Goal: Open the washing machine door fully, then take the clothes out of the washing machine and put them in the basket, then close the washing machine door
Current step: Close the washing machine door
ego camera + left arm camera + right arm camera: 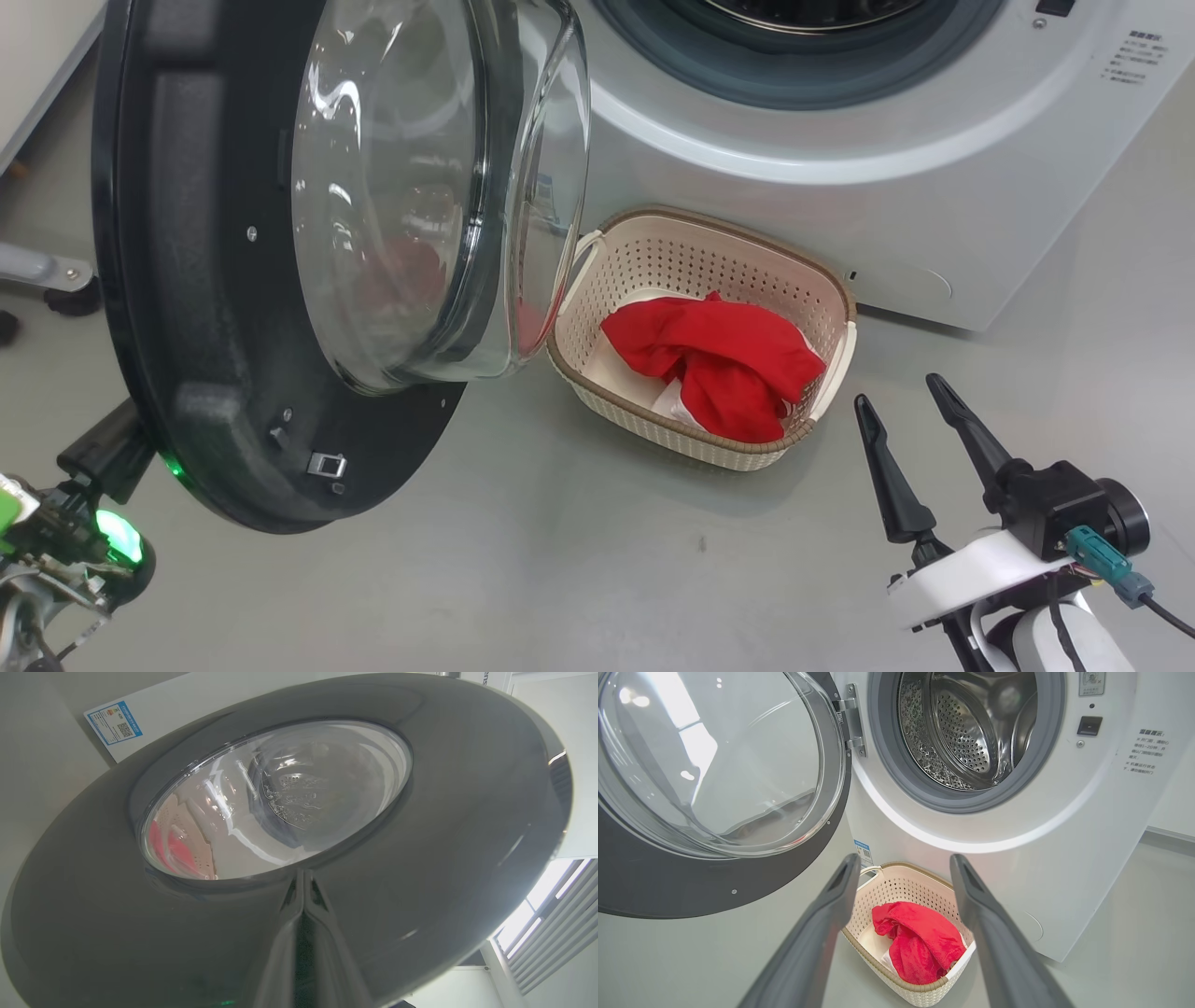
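Note:
The washing machine door [187, 280] stands swung open, its black rim and glass bowl at the left. In the left wrist view my left gripper [302, 873] is shut, its tips touching the door's [467, 835] glossy outer face just below the glass. Red clothes [719, 364] lie in the cream basket [709, 219] on the floor, close in front of the washing machine [840, 205]. My right gripper [896, 389] hangs open and holds nothing, right of the basket. Its wrist view looks over the basket [896, 891], the clothes [920, 942] and the bare steel drum [971, 732].
Grey floor [579, 560] spreads before the machine. A grey metal leg [37, 271] with a black foot stands at the far left behind the door. The door's hinge [852, 718] is at the opening's left edge. A blue label [863, 851] sits low on the machine's front.

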{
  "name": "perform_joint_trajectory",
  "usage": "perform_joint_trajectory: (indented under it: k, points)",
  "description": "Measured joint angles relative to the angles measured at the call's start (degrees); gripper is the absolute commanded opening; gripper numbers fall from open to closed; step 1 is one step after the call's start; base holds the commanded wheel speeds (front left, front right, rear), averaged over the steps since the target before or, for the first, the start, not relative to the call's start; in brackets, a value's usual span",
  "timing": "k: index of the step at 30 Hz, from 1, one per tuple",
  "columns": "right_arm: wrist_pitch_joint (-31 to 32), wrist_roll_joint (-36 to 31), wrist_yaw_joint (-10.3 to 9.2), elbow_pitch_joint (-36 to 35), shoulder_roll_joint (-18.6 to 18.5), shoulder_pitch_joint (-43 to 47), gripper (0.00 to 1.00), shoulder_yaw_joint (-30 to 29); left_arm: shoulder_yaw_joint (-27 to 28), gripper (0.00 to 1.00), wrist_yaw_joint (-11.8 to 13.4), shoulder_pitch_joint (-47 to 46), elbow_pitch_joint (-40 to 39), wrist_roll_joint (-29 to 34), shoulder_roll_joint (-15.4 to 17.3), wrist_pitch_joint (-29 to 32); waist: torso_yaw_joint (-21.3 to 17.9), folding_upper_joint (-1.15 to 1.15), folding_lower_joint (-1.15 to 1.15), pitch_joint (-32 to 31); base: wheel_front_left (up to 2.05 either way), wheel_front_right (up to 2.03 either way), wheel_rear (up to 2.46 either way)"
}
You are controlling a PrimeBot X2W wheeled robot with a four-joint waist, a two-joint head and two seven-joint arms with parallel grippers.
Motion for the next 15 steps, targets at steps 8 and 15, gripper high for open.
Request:
perform_joint_trajectory:
  k: [8, 15]
  points:
    - [-0.2, 0.1, 0.02, 0.1, 0.3, -1.2, 1.00, 0.4, -0.3, 0.00, 0.0, 2.3, -4.8, -0.1, -1.7, 2.2, -2.0, 0.00, 0.00, 0.4, 0.00, 0.00, 0.00]
    - [-0.7, 0.5, 0.03, 0.6, 0.8, -1.4, 1.00, 0.9, -0.5, 0.00, 0.0, 3.7, -8.0, 0.3, -2.6, 3.3, -4.2, 0.00, 0.00, 0.2, 0.00, 0.00, 0.00]
